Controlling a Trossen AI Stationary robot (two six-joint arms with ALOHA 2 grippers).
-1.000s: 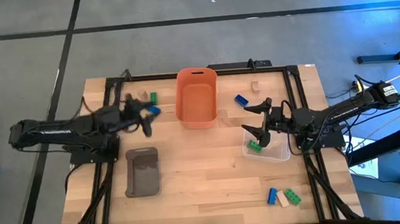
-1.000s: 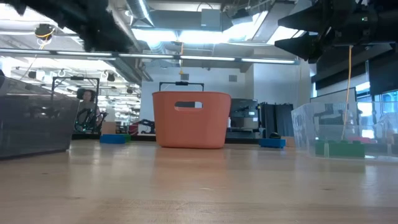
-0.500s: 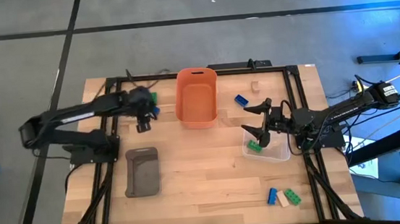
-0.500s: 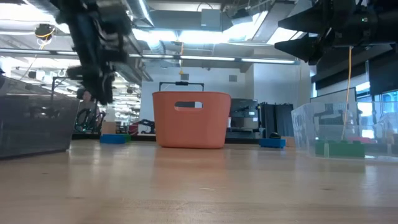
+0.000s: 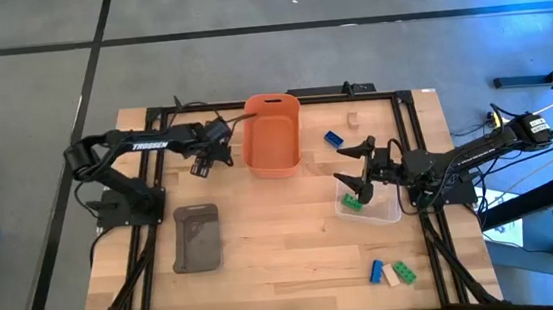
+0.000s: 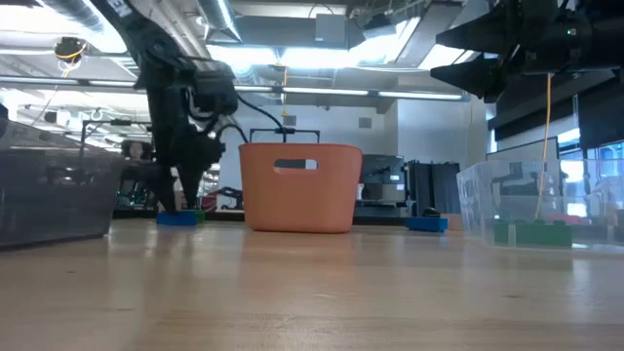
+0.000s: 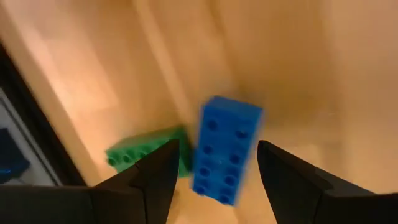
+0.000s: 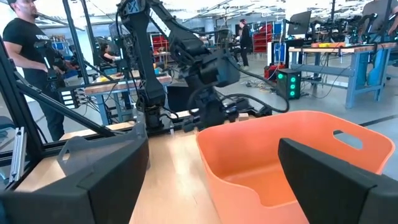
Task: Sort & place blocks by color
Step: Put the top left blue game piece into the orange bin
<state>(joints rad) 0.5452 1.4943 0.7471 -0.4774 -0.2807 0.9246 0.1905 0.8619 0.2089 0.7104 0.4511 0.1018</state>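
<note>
Your wooden table carries the orange bin at the back centre, a grey tray on the left and a clear container on the right. Your left gripper hangs just left of the bin with its fingers partly open and empty, straddling a blue block that lies beside a green block. Your right gripper waits spread and empty above the clear container, which holds another green block. Three blocks cluster near the front edge.
</note>
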